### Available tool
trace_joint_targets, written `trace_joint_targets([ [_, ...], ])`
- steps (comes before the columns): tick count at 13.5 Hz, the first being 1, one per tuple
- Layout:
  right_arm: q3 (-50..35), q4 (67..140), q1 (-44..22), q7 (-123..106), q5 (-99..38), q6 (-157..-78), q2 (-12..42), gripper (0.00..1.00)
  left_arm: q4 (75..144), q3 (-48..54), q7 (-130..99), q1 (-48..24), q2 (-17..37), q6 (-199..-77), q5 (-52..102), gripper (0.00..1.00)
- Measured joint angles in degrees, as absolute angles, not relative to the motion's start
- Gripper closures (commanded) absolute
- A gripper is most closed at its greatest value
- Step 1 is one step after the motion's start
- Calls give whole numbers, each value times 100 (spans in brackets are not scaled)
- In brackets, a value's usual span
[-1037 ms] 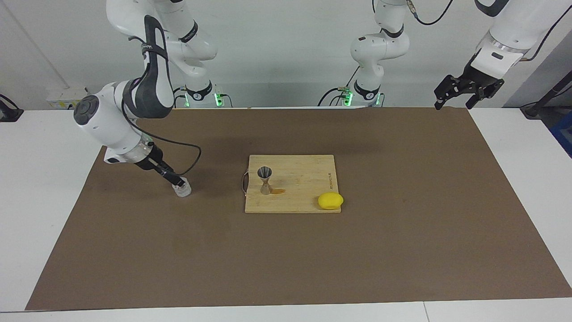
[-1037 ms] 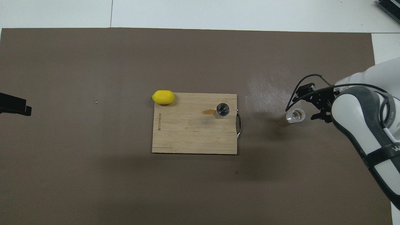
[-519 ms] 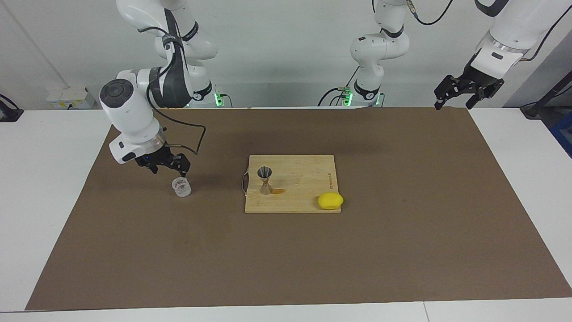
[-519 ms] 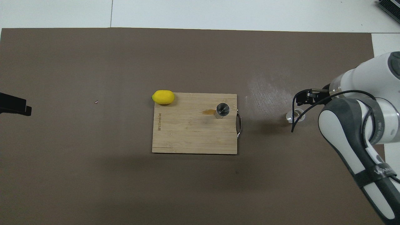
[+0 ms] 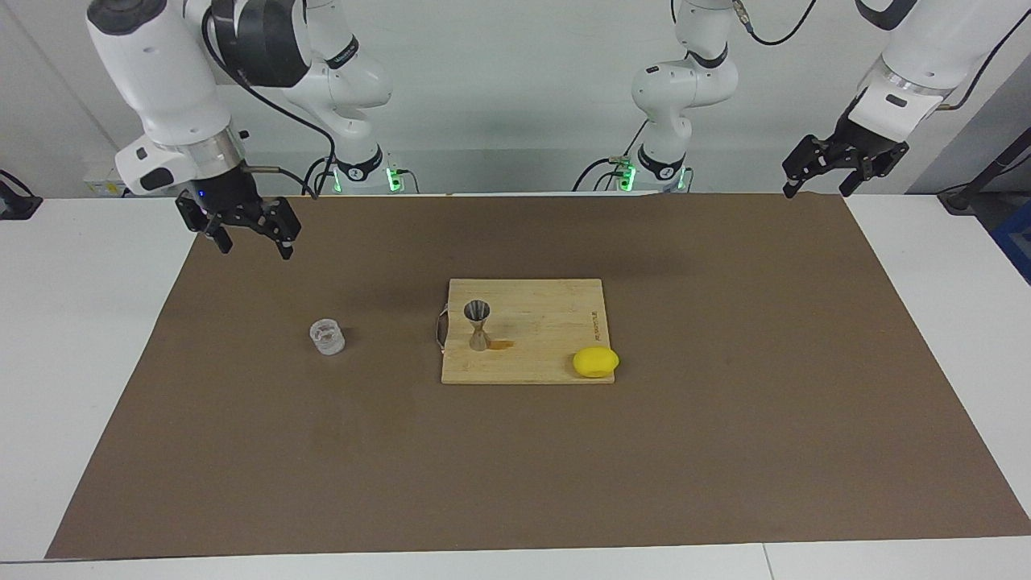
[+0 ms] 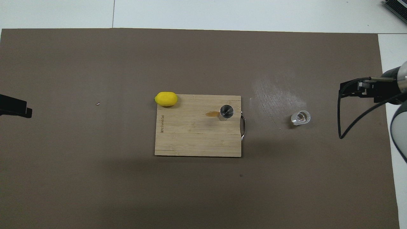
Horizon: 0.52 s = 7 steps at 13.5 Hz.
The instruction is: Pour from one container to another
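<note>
the glass cup (image 5: 327, 337) stands upright on the brown mat (image 5: 515, 483), alone toward the right arm's end of the table (image 5: 64, 338), well apart from the cutting board (image 5: 527, 366). bare mat lies all around the cup, and nothing stands between it and the board's handle (image 5: 440, 329), which juts from the board's edge on the cup's side. the steel jigger (image 5: 478, 324) stands upright on the board close to that handled edge, with a small amber stain (image 5: 503, 345) on the wood just beside its base. a lemon (image 5: 595, 362) sits at the board's corner farther from the robots, toward the left arm's end, overhanging the edge.

the right gripper (image 5: 251, 242) hangs in the air high over the glass cup, its fingers spread apart and holding nothing, clear of the cup. the left gripper (image 5: 813, 187) waits raised over the mat toward the left arm's end, roughly in line with the board, its fingers also parted and empty.

wide stretches of bare mat run from the board to both ends, and a broad strip lies on the side of the board away from the robots. white table shows past the mat's edges.

count: one glass cup, one jigger, one board, one lemon, two grippers.
</note>
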State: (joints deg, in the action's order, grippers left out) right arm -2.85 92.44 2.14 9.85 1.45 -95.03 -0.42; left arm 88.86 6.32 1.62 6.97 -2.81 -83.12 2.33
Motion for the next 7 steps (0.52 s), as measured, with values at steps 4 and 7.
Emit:
trace_joint_targets([
  [4, -281, 8727, 285, 985, 133, -8714, 55, 3, 8886, 632, 162, 697, -282, -8312, 233, 0],
  [7, -310, 8734, 269, 907, 127, -8559, 183, 1, 8886, 632, 162, 697, -282, -8312, 233, 0],
])
